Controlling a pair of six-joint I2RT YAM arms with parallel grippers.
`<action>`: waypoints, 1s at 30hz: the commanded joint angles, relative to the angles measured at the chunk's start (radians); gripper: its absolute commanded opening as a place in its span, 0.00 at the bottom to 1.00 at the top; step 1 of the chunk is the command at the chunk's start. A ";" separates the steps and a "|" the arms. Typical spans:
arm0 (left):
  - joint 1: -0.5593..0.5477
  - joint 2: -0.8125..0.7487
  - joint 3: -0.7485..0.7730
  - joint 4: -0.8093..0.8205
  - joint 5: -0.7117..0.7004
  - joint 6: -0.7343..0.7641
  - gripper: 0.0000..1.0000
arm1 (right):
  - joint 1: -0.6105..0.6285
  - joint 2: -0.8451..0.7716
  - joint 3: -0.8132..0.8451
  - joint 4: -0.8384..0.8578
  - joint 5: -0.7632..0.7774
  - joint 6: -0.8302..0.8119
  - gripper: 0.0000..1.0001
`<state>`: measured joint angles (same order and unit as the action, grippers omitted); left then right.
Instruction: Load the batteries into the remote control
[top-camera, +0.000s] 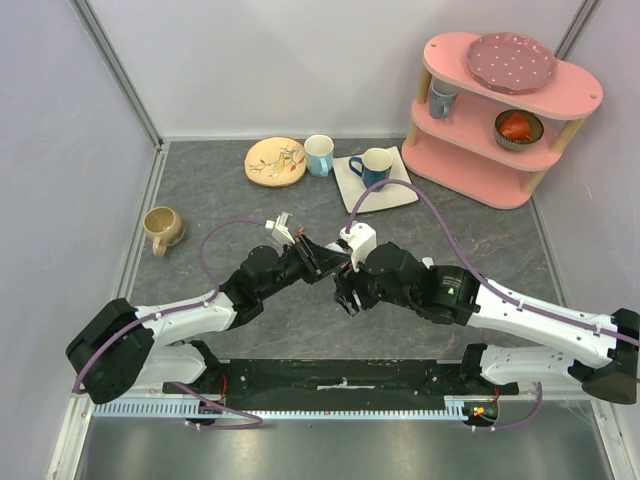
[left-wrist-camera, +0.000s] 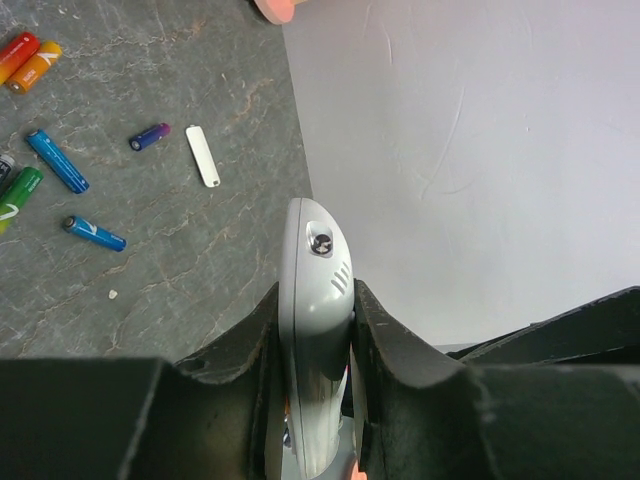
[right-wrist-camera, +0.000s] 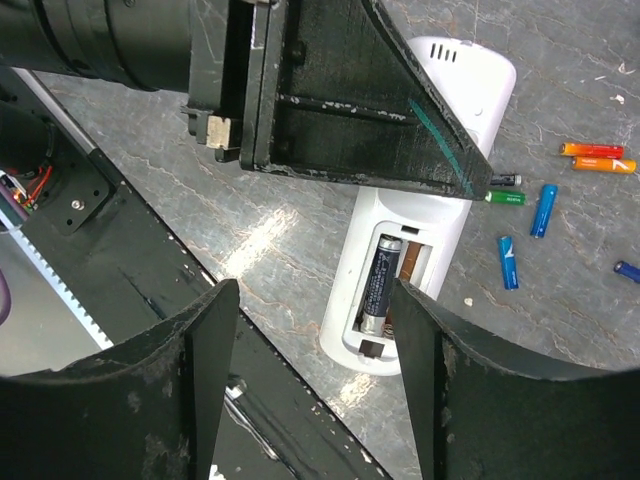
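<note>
Remote control: one, clamped in the left gripper over mid-table, recess open, one dark battery inside.
Loose batteries: seven (two orange, two blue, one green, two dark) on the grey marbled tabletop.
White cover: one, among them.
Right gripper: jaws apart, empty, beside the remote.
Far side: three mugs, pink shelf.
</note>
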<state>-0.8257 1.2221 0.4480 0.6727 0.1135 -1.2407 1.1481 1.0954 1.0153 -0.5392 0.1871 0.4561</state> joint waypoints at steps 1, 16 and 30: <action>0.005 -0.024 0.023 0.071 -0.009 -0.028 0.02 | 0.013 0.014 -0.012 0.007 0.046 0.009 0.69; 0.005 -0.030 0.020 0.079 -0.014 -0.031 0.02 | 0.024 0.017 -0.030 -0.002 0.060 0.021 0.63; 0.005 -0.035 0.017 0.082 -0.020 -0.032 0.02 | 0.038 0.031 -0.026 0.005 0.063 0.026 0.56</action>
<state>-0.8249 1.2137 0.4480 0.6891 0.1123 -1.2430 1.1702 1.1168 0.9890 -0.5484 0.2459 0.4644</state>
